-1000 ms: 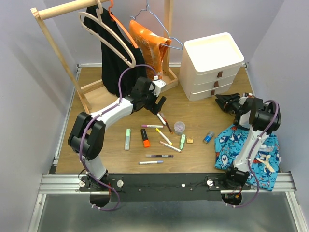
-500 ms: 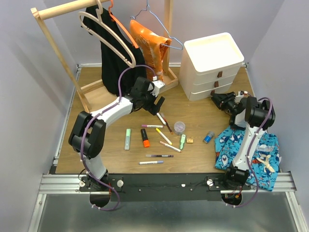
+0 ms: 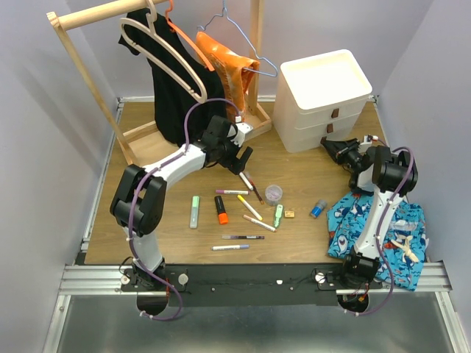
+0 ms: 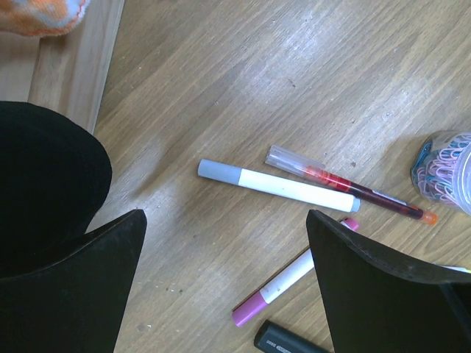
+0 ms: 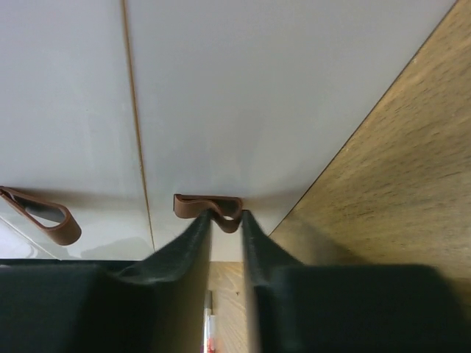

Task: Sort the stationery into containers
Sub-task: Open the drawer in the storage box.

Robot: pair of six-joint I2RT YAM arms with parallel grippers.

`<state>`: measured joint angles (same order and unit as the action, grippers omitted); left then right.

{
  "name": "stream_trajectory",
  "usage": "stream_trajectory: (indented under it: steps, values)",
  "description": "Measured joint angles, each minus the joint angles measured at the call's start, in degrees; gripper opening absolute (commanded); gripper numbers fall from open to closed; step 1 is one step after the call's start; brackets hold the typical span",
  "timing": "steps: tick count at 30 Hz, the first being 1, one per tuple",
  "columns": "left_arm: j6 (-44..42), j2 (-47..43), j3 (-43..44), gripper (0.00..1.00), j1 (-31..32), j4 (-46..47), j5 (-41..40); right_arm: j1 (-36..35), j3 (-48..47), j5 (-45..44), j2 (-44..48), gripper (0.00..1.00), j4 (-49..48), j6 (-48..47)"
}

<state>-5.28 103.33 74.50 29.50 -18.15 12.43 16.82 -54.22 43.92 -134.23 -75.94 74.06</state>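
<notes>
1. Brown pull tab (image 5: 208, 204) of the bottom drawer sits right at the tips of the right hand (image 5: 227, 219). The white drawer unit (image 3: 316, 110) stands toward the far right corner of the surface (image 3: 309, 184), and all three drawers look shut.
2. Right hand: the fingers are nearly together with a slim gap between them, and the tab's loop dips into that gap. I cannot tell whether the tab is actually pinched.
3. Left hand (image 3: 241, 157): the fingers are wide apart and hold nothing. It hangs low over a white marker (image 4: 276, 187), with a red pen (image 4: 346, 187) just beside it.
4. Stationery lies loose across the middle of the surface toward the near edge: green highlighter (image 3: 194, 211), orange highlighter (image 3: 221, 209), clear pot (image 3: 273, 193) and blue piece (image 3: 318, 209). No item is seen in the unit.
5. Judgement: the step in hand is opening the bottom drawer, so sorting proper has not begun.
6. Next move calls for a firm pinch on the tab, then a straight pull away from the unit's front. The tab looks soft and may slip, and the light unit may slide along with the pull. The left hand is not lined up to drop onto the marker.
</notes>
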Motion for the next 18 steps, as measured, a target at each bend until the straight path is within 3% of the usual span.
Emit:
stream_trajectory:
  steps: [3, 9, 18]
  values:
    - [0.0, 0.3, 0.6, 0.99, -0.1, -0.5, 0.2, 0.0, 0.0, 0.2, -0.1, 0.01, -0.2, 0.3]
    - [0.0, 0.5, 1.0, 0.99, -0.2, -1.0, 0.4, 0.1, 3.0, 0.3, 1.7, 0.01, -0.6, 0.9]
    - [0.0, 0.1, -0.6, 0.99, -0.2, 0.7, 1.6, 0.5, 17.3, 0.4, 17.0, 0.01, -0.2, 0.4]
